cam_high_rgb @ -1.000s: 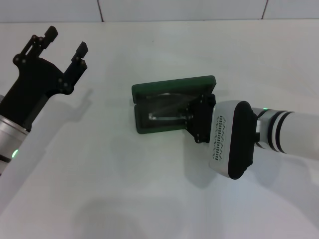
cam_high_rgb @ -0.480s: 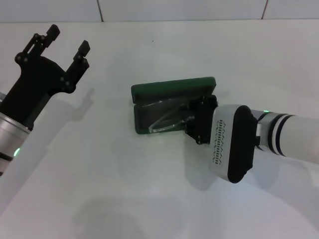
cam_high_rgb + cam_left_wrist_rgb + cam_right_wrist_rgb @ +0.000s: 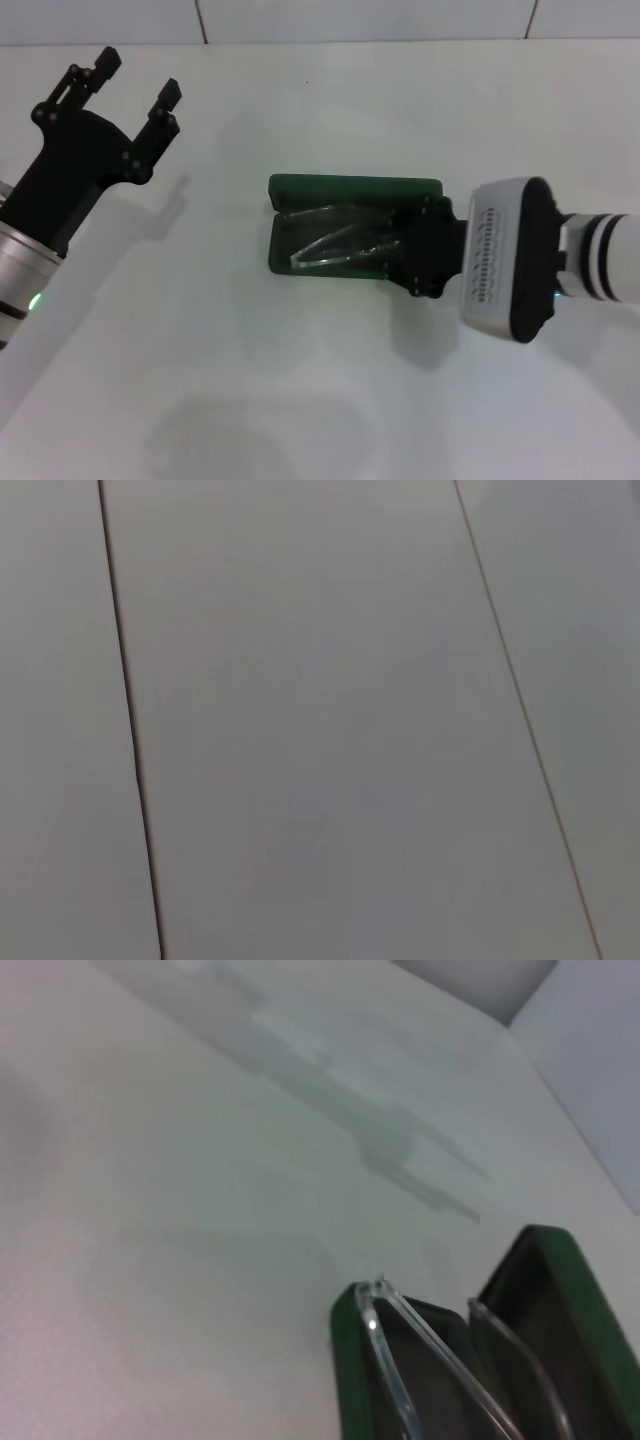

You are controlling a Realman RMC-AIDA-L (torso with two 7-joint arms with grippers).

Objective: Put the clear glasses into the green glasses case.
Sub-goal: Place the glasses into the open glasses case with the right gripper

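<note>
The green glasses case lies open at the table's middle, lid raised at the back. The clear glasses rest tilted in its dark lining, their temple arms running toward my right gripper. That gripper reaches into the case's right end and is part open. In the right wrist view the clear glasses stretch over the green glasses case. My left gripper hangs open at the far left, well away from the case, holding nothing.
The white table surrounds the case. A tiled wall stands behind the table's far edge. The left wrist view shows only pale panels with dark seams.
My right gripper has pulled to the right and turned slightly. The case has swung with it to lie square to the table edge, the glasses shifting inside. The left arm has barely moved.
</note>
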